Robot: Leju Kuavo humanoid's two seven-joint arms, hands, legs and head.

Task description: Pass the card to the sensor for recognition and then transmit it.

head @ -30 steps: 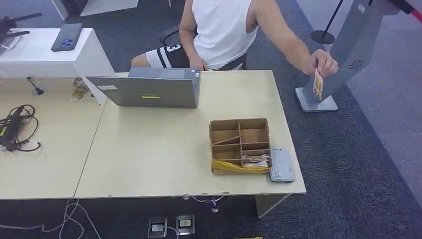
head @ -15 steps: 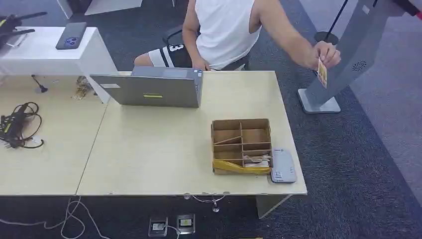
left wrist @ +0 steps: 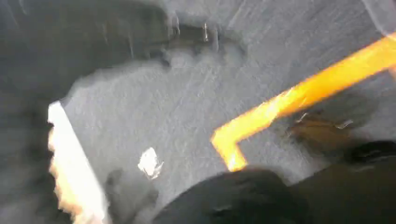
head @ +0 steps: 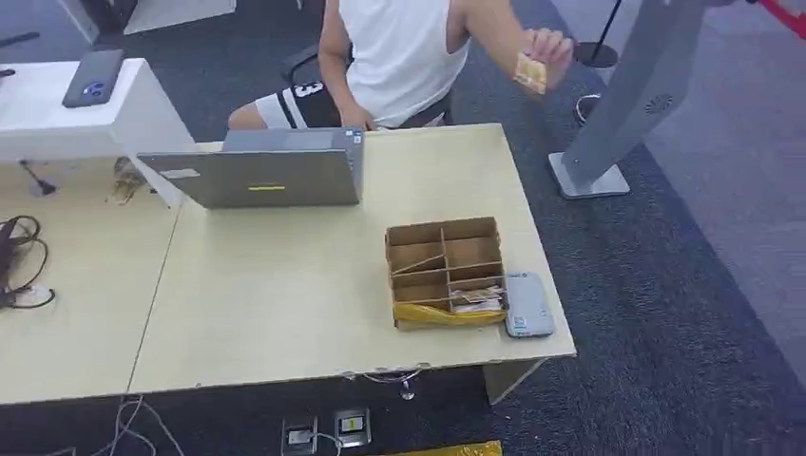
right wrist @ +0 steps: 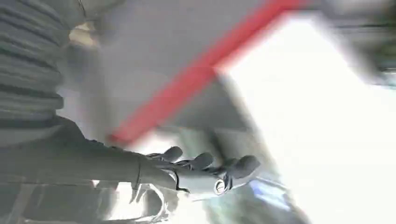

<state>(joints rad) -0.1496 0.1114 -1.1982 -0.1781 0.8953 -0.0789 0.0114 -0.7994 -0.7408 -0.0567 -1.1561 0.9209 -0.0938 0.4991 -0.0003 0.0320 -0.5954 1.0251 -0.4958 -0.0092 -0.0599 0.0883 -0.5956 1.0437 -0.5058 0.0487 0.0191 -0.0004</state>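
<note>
Grey ribbed cover behind the right hand (right wrist: 196, 175), darker fingers.

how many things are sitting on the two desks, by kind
laptop: 1
cardboard divider box: 1
grey card reader: 1
bundle of black cables: 1
crumpled clear packet: 1
total: 5
Not counted: the phone on the white counter, and the card held up in the person's hand.

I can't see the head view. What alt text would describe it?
A seated person holds up a card beyond a tan desk. On the desk are a laptop, a cardboard tray and a small grey reader beside it.
</note>
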